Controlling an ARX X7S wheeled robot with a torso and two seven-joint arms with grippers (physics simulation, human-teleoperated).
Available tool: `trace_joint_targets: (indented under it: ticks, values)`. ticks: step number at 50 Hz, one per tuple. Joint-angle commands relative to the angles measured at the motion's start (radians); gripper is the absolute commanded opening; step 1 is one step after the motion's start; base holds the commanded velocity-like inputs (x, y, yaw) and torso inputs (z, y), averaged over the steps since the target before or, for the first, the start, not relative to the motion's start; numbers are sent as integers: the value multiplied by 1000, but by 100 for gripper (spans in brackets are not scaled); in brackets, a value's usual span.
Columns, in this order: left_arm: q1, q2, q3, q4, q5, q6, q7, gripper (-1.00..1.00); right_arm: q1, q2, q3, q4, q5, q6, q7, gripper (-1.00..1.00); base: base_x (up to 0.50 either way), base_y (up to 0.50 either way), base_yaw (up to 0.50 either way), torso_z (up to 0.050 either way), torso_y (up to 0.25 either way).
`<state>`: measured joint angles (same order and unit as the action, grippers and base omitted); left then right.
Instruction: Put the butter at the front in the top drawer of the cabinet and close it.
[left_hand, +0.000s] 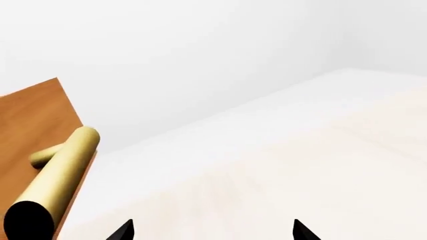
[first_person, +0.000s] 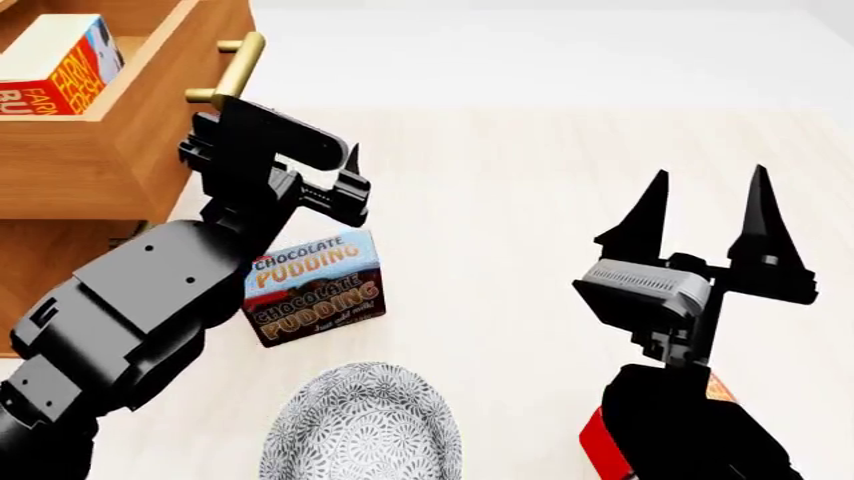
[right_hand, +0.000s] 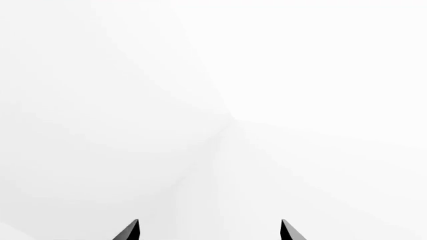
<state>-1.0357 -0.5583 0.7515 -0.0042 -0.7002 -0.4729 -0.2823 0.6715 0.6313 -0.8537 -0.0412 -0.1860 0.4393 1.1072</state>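
Note:
The cabinet (first_person: 54, 265) stands at the far left, and its top drawer (first_person: 127, 150) is pulled out. A butter carton (first_person: 56, 62) lies inside the drawer. My left gripper (first_person: 334, 172) hangs open just right of the drawer's brass handle (first_person: 227, 72), touching nothing. In the left wrist view the handle (left_hand: 57, 175) and drawer front (left_hand: 33, 115) sit beside the open left gripper (left_hand: 213, 231). My right gripper (first_person: 707, 205) points upward, open and empty; its wrist view shows the right gripper (right_hand: 210, 231) against blank white. A second red-and-orange carton (first_person: 603, 448) peeks out under the right arm.
A brown-and-blue chocolate pudding box (first_person: 315, 287) stands on the pale table (first_person: 507, 200) just below my left gripper. A patterned grey bowl (first_person: 360, 425) sits near the front edge. The lower part of the cabinet is mostly in view left of my left arm.

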Motion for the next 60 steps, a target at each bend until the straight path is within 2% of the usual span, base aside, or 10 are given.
trace_joint_targets:
  ticks: [1,19,32,60]
  values:
    - [14,-56,-33,-7,2,0,-9,100,4,-5,-2,5,-5,1,-7,100,0,0,0,0,0]
    - [45,-148,-87,0,-16,-1,-42,100,15,-15,-7,9,-15,13,-20,100,0,0,0,0,0]
    - [14,-189,-123,-36,-29,-17,-38,100,10,-16,-7,13,-18,18,-22,100,0,0,0,0,1]
    - [-127,-163,-124,-431,93,-2,-30,100,-22,3,13,-28,-18,43,-13,100,0,0,0,0,1]
